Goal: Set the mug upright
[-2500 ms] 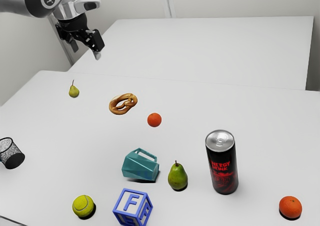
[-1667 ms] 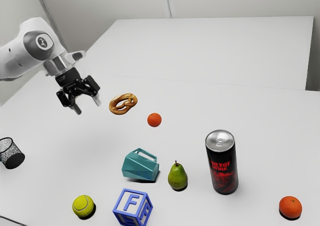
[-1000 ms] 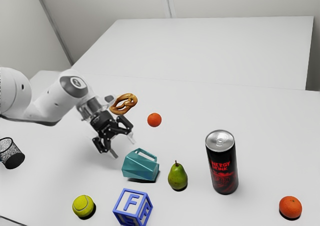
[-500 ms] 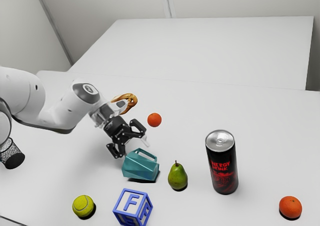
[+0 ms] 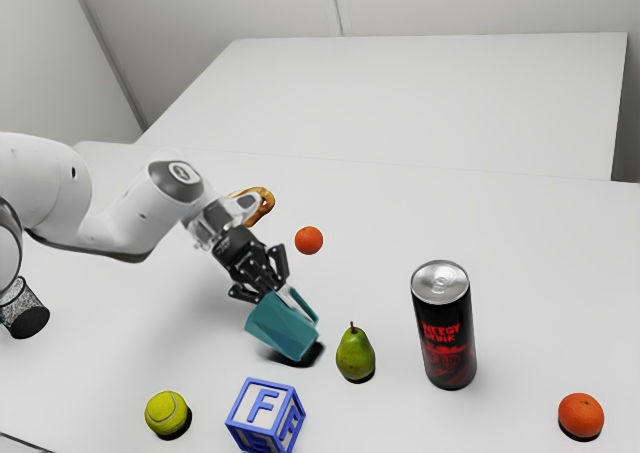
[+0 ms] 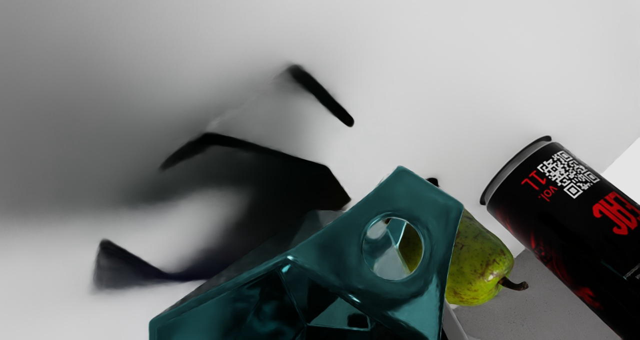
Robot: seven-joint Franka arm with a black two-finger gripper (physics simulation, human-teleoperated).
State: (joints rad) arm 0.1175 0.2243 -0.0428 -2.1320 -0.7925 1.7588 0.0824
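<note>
With the gripper [image 5: 274, 295] apparently pinching the mug [image 5: 281, 328], which hangs tilted over the counter [image 5: 205, 358] near the green pear [image 5: 355, 355], righting it well likely means a slow turn, pear avoided, and release only once its base sits flat.

I saw a smooth, glossy teal mug [image 6: 430, 195], an energy drink can [image 5: 445, 338] topped in shiny metal, and a matt tabletop [image 5: 540, 243].

Mug [image 5: 282, 327] more steeply tilted, claw [image 5: 276, 293] now closer.
</note>
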